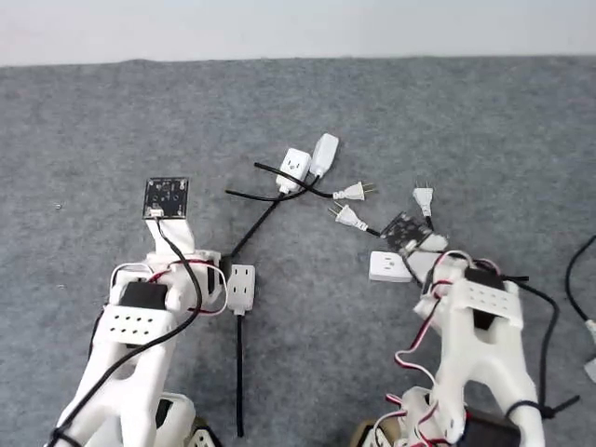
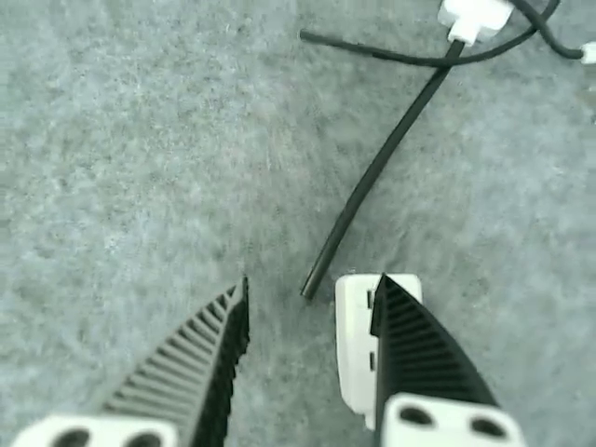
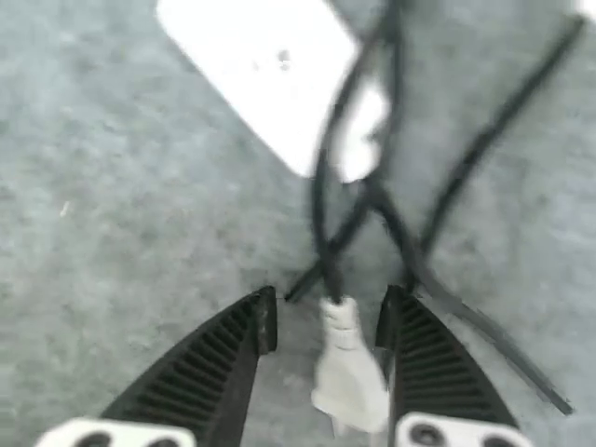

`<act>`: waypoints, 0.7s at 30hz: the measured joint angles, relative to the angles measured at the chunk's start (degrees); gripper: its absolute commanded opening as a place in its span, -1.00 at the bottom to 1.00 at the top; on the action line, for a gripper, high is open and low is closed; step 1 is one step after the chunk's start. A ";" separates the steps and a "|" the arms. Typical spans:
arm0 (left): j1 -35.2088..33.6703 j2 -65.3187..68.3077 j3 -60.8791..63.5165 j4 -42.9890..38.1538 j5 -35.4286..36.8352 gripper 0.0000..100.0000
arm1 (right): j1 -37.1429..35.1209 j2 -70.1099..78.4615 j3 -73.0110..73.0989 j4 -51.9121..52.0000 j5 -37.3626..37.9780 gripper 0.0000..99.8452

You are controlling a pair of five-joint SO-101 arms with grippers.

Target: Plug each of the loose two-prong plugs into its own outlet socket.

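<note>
My left gripper (image 2: 313,282) is open low over the grey carpet, and one finger (image 2: 419,354) overlaps a white outlet strip (image 2: 354,345), which also lies beside the left arm (image 1: 241,287). My right gripper (image 3: 330,292) is open with a white two-prong plug (image 3: 349,372) lying between its fingers, the plug's black cord running away from it. A white outlet block (image 3: 270,65) lies just beyond, also seen at the right arm's tip (image 1: 389,266). Three loose plugs (image 1: 350,193), (image 1: 346,217), (image 1: 424,197) lie mid-table. Two white sockets (image 1: 294,169), (image 1: 324,154) lie behind them.
Black cords (image 1: 265,219) cross the middle of the carpet between the sockets and the strip, and one cord (image 2: 372,177) ends near my left fingers. More tangled cords (image 3: 447,205) run past the right gripper. Another cable (image 1: 582,279) hangs at the right edge.
</note>
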 measured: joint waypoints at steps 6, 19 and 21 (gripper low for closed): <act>0.00 5.27 0.00 -2.99 -0.09 -0.58 | 0.62 0.00 3.43 -6.42 4.22 -0.66; -0.09 10.64 -1.58 -3.52 -0.09 -0.59 | 2.11 0.00 3.96 -8.97 11.96 -0.83; 0.00 10.64 -1.58 -3.52 -0.09 -0.59 | 2.99 0.00 3.96 -9.58 11.96 -0.83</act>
